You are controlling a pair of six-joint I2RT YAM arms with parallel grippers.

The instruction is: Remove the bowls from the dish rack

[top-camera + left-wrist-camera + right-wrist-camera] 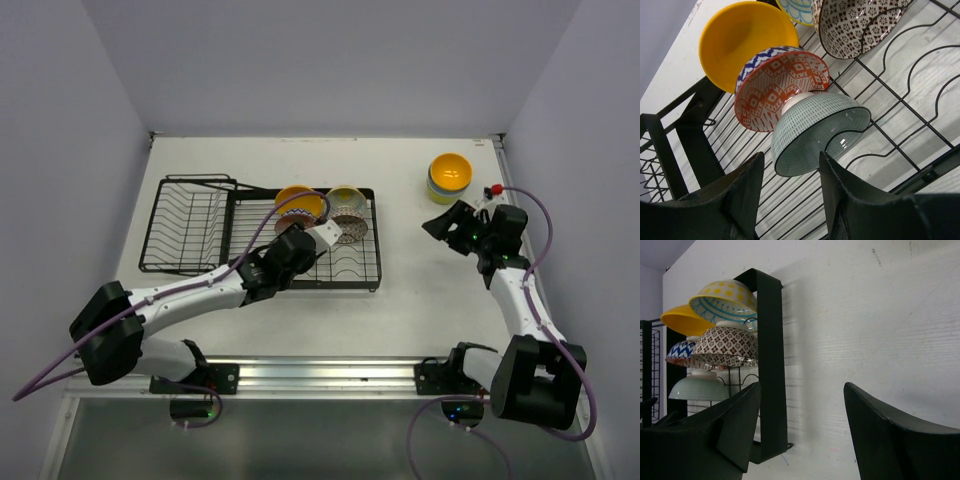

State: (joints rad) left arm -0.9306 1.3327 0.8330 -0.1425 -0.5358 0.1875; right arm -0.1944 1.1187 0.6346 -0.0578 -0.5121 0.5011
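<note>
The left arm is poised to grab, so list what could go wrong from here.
The teal bowl nests against the red bowl, so pulling it may topple the row. The left gripper straddles only its rim, so the bowl may slip. The rim could also catch on the rack wires.

Top view: left arm (200,290) covers the dish rack (190,225) front row, so pale teal bowl (810,125) doesn't show there; stack of bowls (447,182) too small to count. Left wrist view: brown-patterned bowl (855,25) and light blue bowl (797,7) clipped by top edge, left fingers (740,200) by bottom edge. Right wrist view: rack runs off left edge, right fingers (725,440) clipped at bottom.
</note>
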